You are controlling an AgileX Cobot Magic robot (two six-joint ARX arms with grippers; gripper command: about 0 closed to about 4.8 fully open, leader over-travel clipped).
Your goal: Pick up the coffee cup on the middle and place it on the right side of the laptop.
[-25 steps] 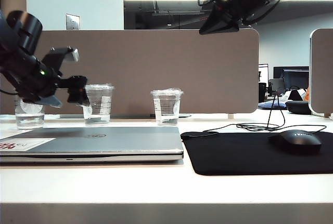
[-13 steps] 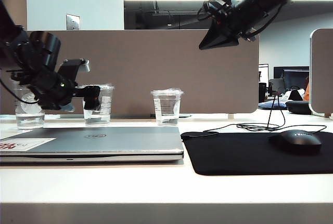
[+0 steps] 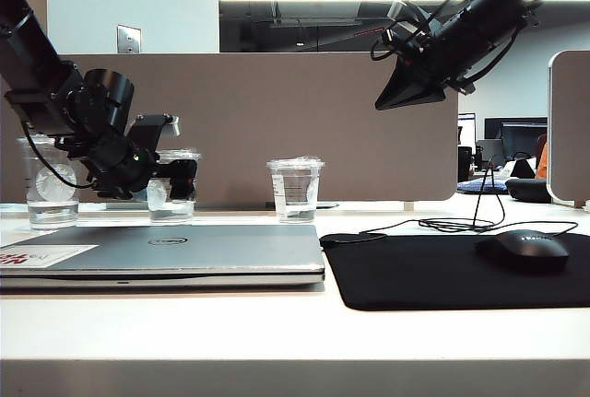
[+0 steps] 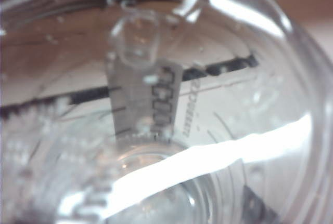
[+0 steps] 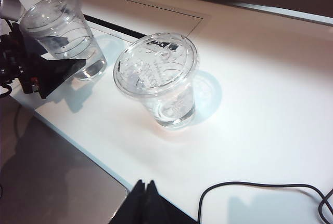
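The coffee cup (image 3: 171, 200) is clear with black printed lines and stands behind the laptop (image 3: 184, 250), in the middle of three cups. My left gripper (image 3: 181, 179) is open and reaches level around the cup, one dark finger (image 5: 54, 72) passing in front of it. In the left wrist view the coffee cup (image 4: 166, 104) fills the frame and the fingers are hidden. In the right wrist view the coffee cup (image 5: 65, 34) stands beside the smaller cup. My right gripper (image 3: 392, 98) hangs high above the table, shut on nothing, its tips (image 5: 144, 186) over the laptop's corner (image 5: 52, 182).
A cup with a round white logo (image 3: 48, 192) stands at the far left. A smaller clear cup with a crinkled top (image 3: 295, 190) is right of the coffee cup. A black mouse pad (image 3: 442, 273) with a mouse (image 3: 525, 250) and a cable (image 3: 461, 225) lies right of the laptop. A brown partition (image 3: 277, 121) backs the desk.
My left arm has swung right and reached forward, bringing its open gripper from beside the coffee cup to around it. My right gripper has drifted right and a little lower.
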